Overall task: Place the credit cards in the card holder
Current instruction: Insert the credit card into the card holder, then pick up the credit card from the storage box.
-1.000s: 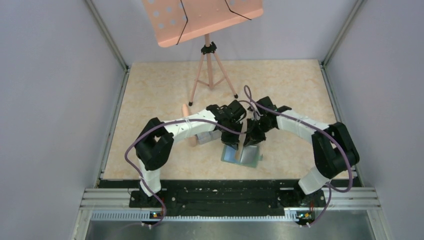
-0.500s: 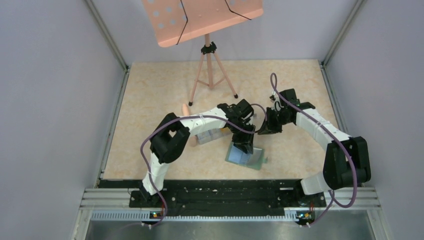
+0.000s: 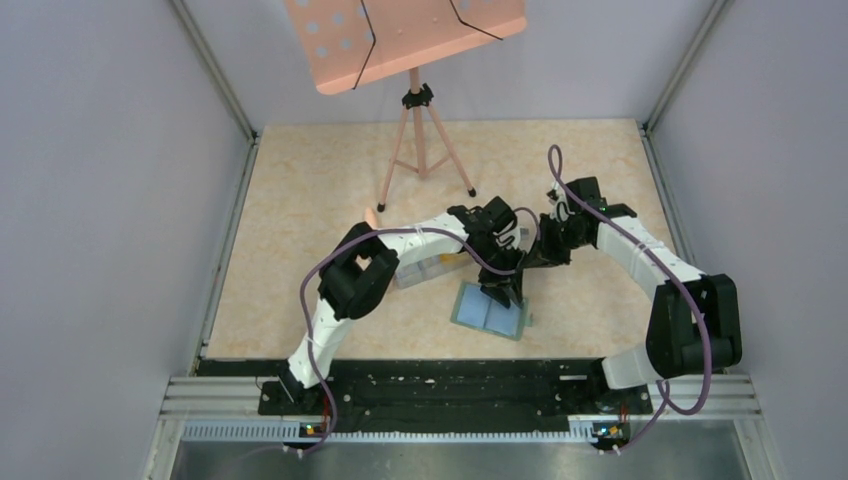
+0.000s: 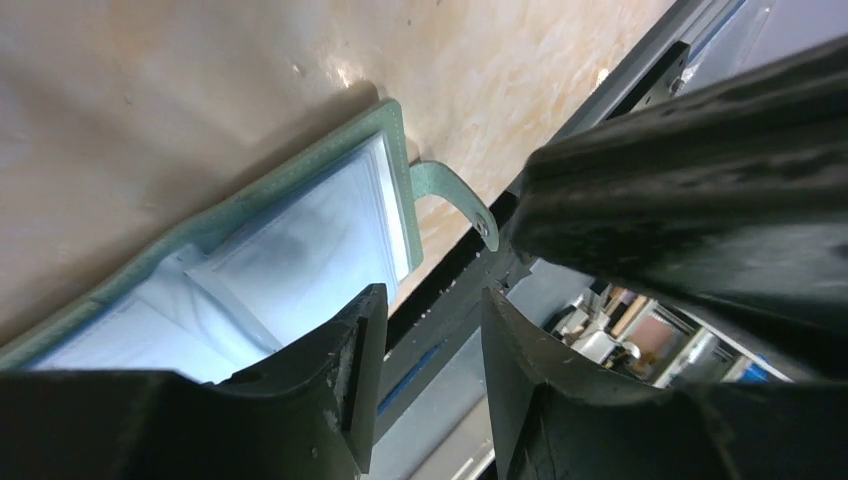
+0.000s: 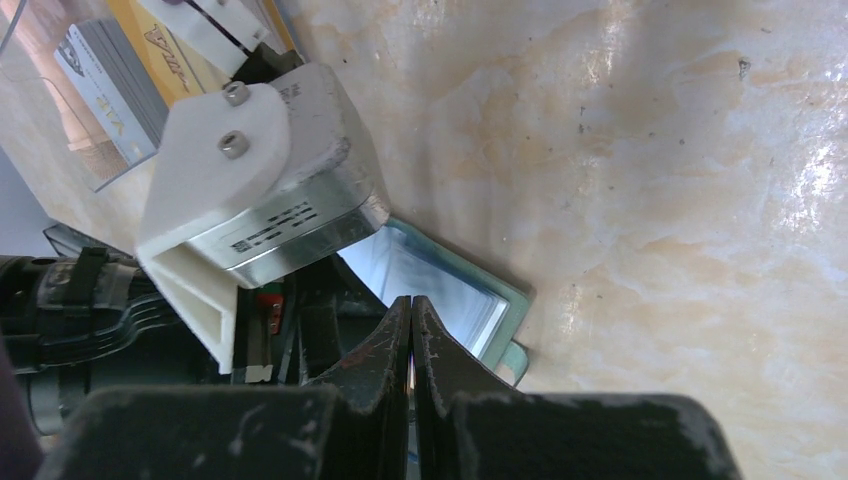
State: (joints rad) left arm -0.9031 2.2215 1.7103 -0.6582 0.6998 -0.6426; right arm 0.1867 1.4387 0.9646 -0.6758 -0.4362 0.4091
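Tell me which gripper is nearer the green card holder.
Left. The left gripper hangs at the far edge of the card holder, jaws apart and empty. The right gripper, shut, sits farther back and to the right, not touching it.

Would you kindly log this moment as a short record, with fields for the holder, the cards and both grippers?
card holder: open, flat on table, sleeves up
cards: stacked in clear box
left gripper: open, empty, over card holder's edge
right gripper: shut, nothing held, pointing towards card holder
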